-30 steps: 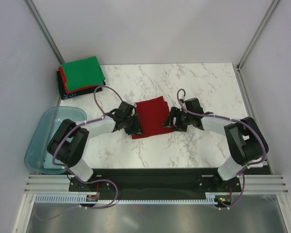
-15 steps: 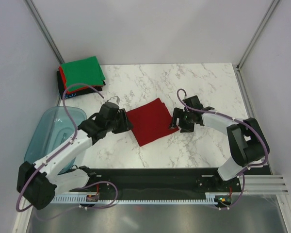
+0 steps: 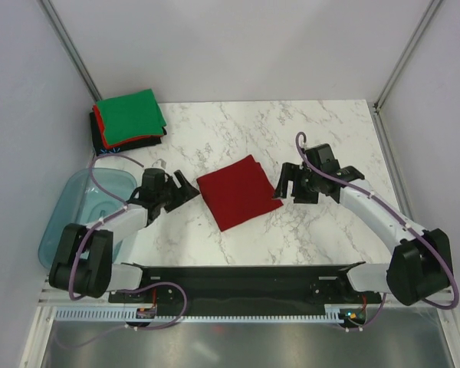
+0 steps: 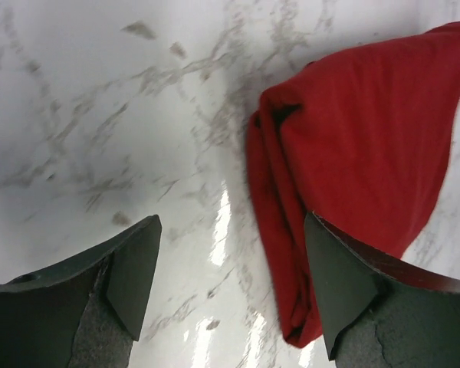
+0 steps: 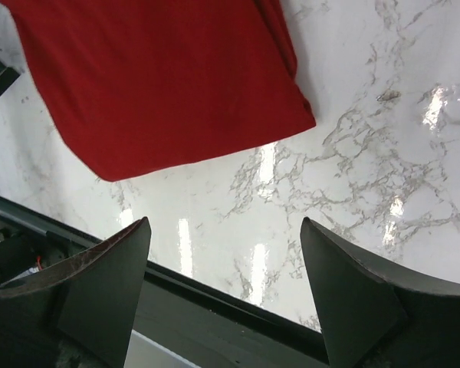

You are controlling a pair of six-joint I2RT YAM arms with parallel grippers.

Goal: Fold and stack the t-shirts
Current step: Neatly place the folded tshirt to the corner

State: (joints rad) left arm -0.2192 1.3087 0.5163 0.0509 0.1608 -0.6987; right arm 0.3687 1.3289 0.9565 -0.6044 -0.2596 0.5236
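A folded dark red t-shirt (image 3: 238, 191) lies flat on the marble table at the middle; it also shows in the left wrist view (image 4: 360, 146) and the right wrist view (image 5: 161, 84). A stack of folded t-shirts, green on top (image 3: 129, 115) over red and black, sits at the back left corner. My left gripper (image 3: 187, 190) is open and empty just left of the red shirt; its jaws stand wide apart in the left wrist view (image 4: 230, 287). My right gripper (image 3: 280, 184) is open and empty just right of the shirt; it also shows in the right wrist view (image 5: 224, 295).
A translucent teal tub (image 3: 77, 216) hangs over the table's left edge, beside the left arm. Grey walls close in the left, back and right. A black base rail (image 3: 245, 277) runs along the table's near edge.
The left arm has drawn back to the left and risen slightly, away from the red shirt. The right gripper has pulled slightly right of the shirt. The shirt lies as it did half a second ago.
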